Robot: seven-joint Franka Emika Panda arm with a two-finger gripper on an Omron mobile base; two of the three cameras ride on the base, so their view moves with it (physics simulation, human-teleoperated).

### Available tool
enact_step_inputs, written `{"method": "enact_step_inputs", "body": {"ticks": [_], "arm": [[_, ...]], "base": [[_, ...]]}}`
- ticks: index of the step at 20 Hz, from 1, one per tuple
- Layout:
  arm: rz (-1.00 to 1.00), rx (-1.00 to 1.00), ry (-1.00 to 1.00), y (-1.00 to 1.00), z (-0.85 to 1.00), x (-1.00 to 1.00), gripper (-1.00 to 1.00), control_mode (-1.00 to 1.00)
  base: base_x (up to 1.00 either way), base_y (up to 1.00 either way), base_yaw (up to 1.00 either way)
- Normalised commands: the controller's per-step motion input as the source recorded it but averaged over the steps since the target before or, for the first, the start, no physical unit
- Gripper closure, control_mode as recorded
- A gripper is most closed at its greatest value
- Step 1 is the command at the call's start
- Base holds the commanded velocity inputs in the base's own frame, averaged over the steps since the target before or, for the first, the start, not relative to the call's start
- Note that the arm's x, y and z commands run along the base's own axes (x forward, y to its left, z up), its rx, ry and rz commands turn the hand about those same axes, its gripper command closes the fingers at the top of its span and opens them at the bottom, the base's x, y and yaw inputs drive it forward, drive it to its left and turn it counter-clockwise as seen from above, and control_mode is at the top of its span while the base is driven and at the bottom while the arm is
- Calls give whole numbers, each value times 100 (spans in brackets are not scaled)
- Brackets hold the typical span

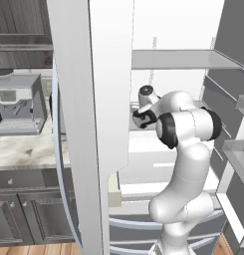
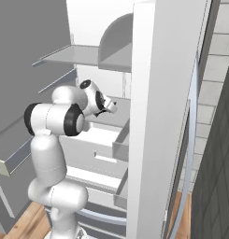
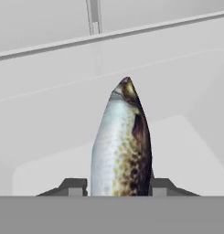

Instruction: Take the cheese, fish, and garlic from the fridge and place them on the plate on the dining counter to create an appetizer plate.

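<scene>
Inside the fridge (image 1: 183,60), the hand (image 3: 120,187) pinches the fish (image 3: 122,146) across its body, a finger (image 3: 73,187) touching each flank. It looks light but slick (likely floppy) – a mid-body hold seems safest – over the shelf (image 3: 49,137).

fish (image 3: 122,146): rear end running out of sight below the hand view's lower band
tool (image 3: 118,187): fingertips barely poking up beside it
</scene>
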Motion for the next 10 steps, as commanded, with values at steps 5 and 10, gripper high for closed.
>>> {"method": "enact_step_inputs", "body": {"ticks": [5,10], "arm": [[0,0,-12,-1,-60,-22,100,-100],[0,0,-1,0,-2,-1,100,-100]], "base": [[0,0,0],[0,0,0]]}}
